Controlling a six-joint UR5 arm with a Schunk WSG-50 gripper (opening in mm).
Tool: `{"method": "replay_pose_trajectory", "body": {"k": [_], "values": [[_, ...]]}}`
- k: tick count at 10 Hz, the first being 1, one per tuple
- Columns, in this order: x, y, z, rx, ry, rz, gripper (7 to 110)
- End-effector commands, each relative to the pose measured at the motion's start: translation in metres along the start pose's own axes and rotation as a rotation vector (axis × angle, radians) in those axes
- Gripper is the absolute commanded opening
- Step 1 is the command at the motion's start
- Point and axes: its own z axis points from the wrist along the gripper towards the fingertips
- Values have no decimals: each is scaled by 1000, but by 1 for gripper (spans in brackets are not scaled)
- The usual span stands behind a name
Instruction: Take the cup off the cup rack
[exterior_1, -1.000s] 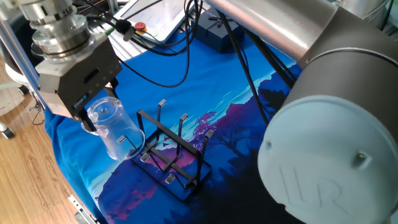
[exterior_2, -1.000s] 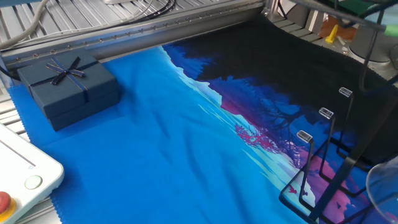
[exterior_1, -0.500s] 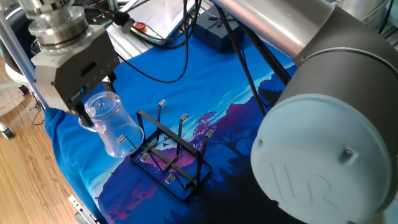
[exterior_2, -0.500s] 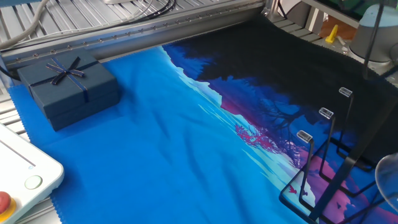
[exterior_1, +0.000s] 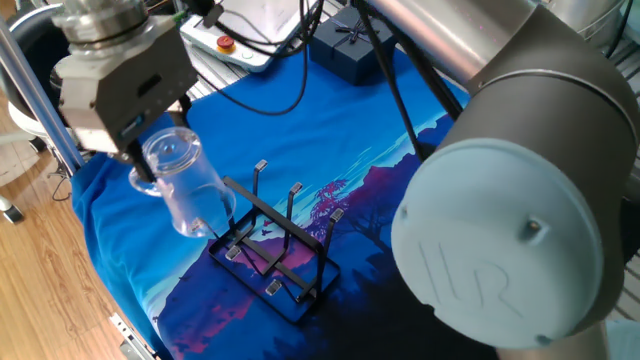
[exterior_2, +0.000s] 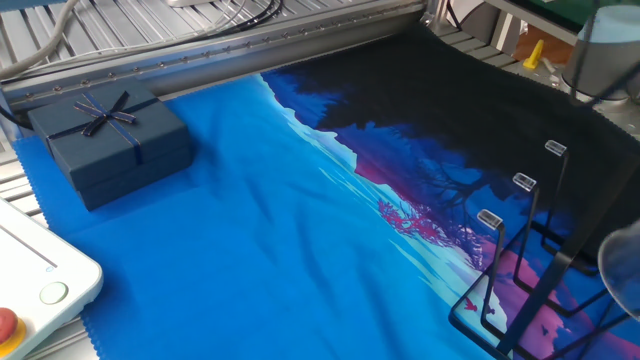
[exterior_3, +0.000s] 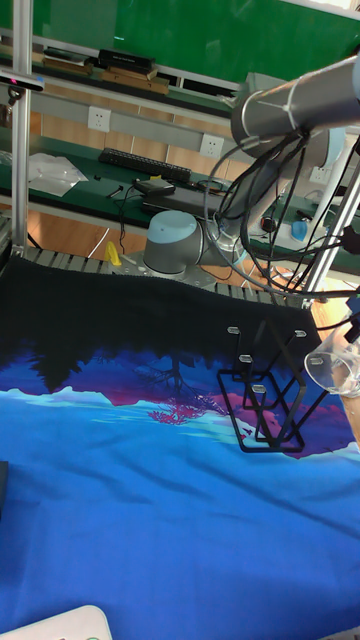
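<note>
The clear cup (exterior_1: 183, 185) hangs tilted above the blue cloth, just left of the black cup rack (exterior_1: 275, 250). My gripper (exterior_1: 158, 165) is shut on its thick upper end, with one finger on each side. The cup's lower end is close to the rack's leftmost prong, and I cannot tell whether it still touches. In the other fixed view the cup rack (exterior_2: 520, 270) stands at the lower right and only a sliver of the cup (exterior_2: 625, 265) shows at the frame edge. The tall fixed view has the cup (exterior_3: 335, 370) right of the cup rack (exterior_3: 268, 395).
A dark blue gift box (exterior_2: 108, 140) sits at the far side of the cloth, next to a white control box (exterior_2: 25, 290) with a red button. Black cables (exterior_1: 270, 110) trail over the cloth behind the rack. The table edge and an aluminium post (exterior_1: 30, 90) are close to the gripper.
My gripper has lifted the cup slightly up and away from the rack. In the other fixed view the cup has slid further toward the right edge.
</note>
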Motion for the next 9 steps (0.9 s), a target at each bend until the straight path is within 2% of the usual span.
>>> {"method": "replay_pose_trajectory", "body": {"k": [1,4,6,9], "values": [[12,-15,-12,-25,-5,-36,44],[21,-31,-11,-39,-19,-63,44],[28,-55,-4,2,-21,-91,44],[41,-75,3,35,-19,-121,44]]}}
